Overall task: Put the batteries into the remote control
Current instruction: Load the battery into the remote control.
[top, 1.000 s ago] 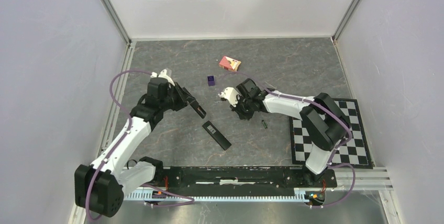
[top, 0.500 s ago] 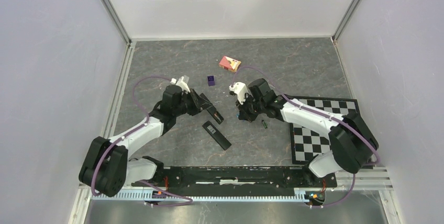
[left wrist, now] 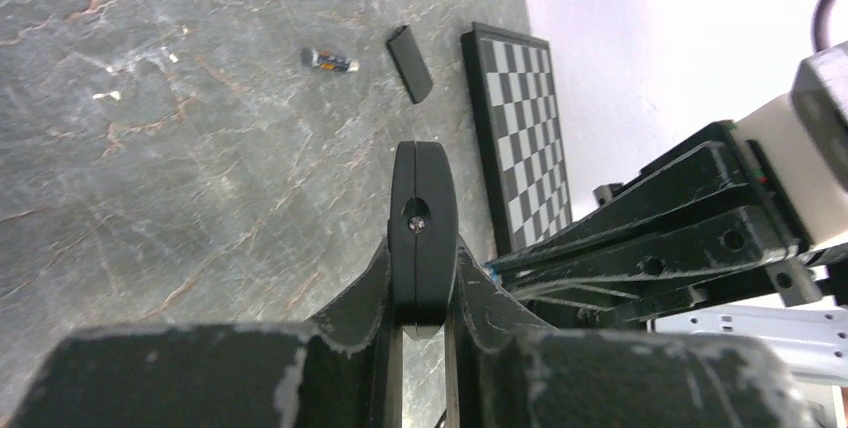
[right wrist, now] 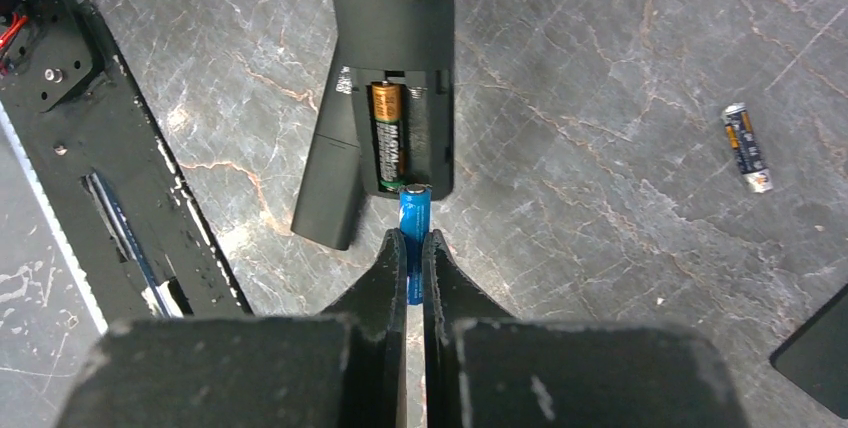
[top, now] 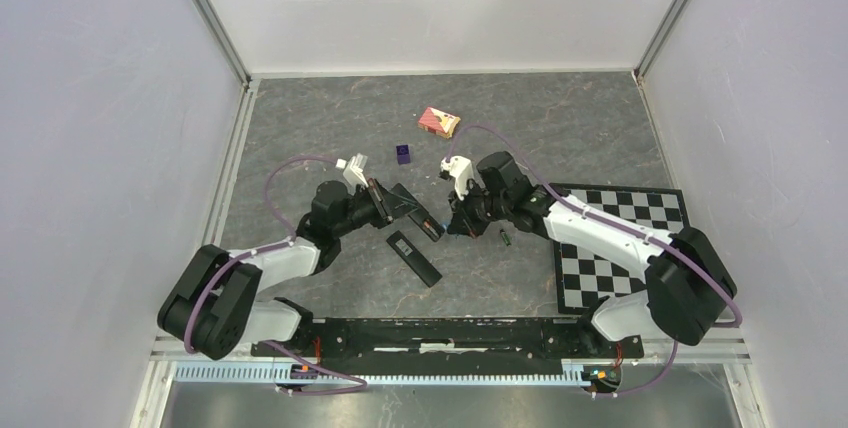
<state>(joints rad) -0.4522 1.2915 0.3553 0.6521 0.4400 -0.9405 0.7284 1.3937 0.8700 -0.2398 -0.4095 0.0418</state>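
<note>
My left gripper [top: 396, 202] is shut on the remote control [top: 417, 215], a black bar held above the table with its open battery bay facing up [right wrist: 400, 133]. In the left wrist view the remote [left wrist: 422, 213] stands edge-on between the fingers. A dark battery with a gold end [right wrist: 388, 138] lies in one slot of the bay. My right gripper [right wrist: 412, 240] is shut on the bright blue battery [right wrist: 414, 216]. Its tip meets the end of the bay at the empty slot. From above, the right gripper [top: 452, 222] sits just right of the remote's end.
A second black bar with a pale patch [top: 413, 259] lies on the table under the remote. A loose battery [top: 506, 238] and a small flat black piece [left wrist: 410, 63] lie near the checkerboard mat [top: 620, 248]. A purple cube [top: 403, 154] and a red-and-white box [top: 439, 121] sit farther back.
The left arm has carried the remote right, toward the middle. The right gripper has moved left with the blue battery until it meets the remote's end.
</note>
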